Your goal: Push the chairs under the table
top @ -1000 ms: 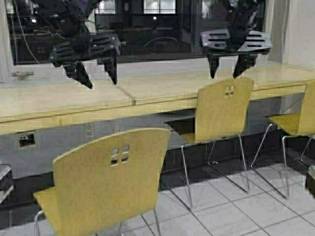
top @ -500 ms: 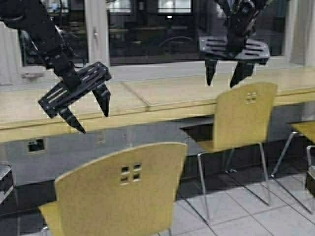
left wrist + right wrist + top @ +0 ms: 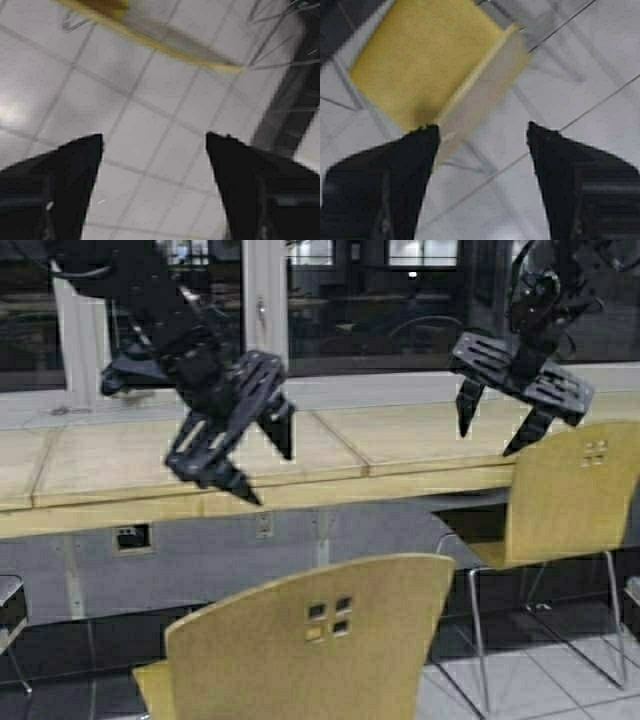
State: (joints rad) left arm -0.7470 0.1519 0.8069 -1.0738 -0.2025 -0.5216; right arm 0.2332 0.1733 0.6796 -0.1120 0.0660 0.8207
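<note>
Here, both arms raised over two chairs at the tabletop (image 3: pixel 120 455).
Left gripper (image 3: pixel 268 462) at 10 o'clock, fingers spread, above near chair (image 3: pixel 330 645); right gripper (image 3: pixel 494 426) at 2 o'clock, fingers apart, over far chair (image 3: pixel 570 495).

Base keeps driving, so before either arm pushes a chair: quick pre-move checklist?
1. Left gripper open and empty: ok, nothing between its fingers in the left wrist view.
2. Right gripper open and empty: ok.
3. Right gripper lined up on the far chair: ok; the right wrist view shows the backrest edge below the fingers, no contact yet.
4. Left gripper on the near chair: not ok; it hangs above it, in front of the table.
5. Both chairs under the table: not ok; both stand out from it.
6. Chair legs free: cannot tell.
</note>
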